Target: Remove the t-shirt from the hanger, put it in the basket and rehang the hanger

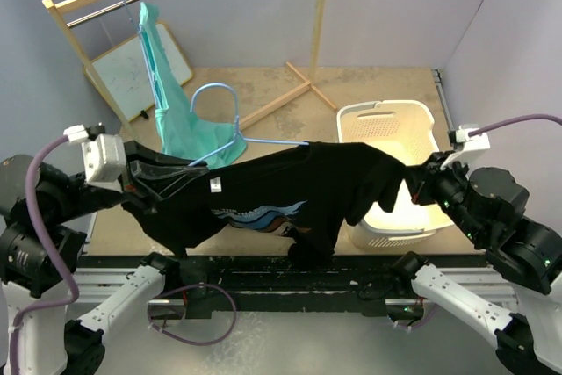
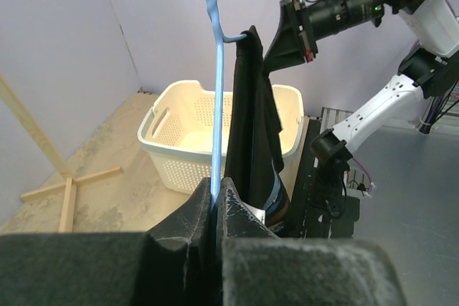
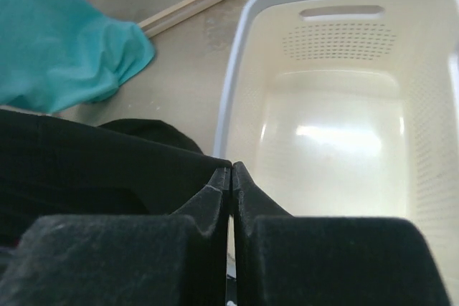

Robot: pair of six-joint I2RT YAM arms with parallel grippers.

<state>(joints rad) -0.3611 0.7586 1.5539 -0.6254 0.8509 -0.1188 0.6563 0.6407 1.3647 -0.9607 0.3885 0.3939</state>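
Observation:
A black t-shirt [image 1: 281, 195] with a blue and white print hangs stretched between my two grippers above the table's near edge. A light blue hanger [image 1: 224, 116] runs through it, its hook rising at the middle. My left gripper [image 1: 154, 183] is shut on the hanger's bar [image 2: 217, 127] at the shirt's left end. My right gripper [image 1: 413, 180] is shut on the shirt's right edge [image 3: 115, 170], above the basket. In the left wrist view the shirt [image 2: 254, 127] hangs from the hanger's far end.
A white laundry basket [image 1: 421, 120] stands at the right [image 3: 430, 141], in the middle of the left wrist view [image 2: 172, 134]. A teal t-shirt [image 1: 171, 103] hangs from a wooden rack [image 1: 79, 50] at the back left. A wooden cross base [image 1: 294, 94] lies mid-table.

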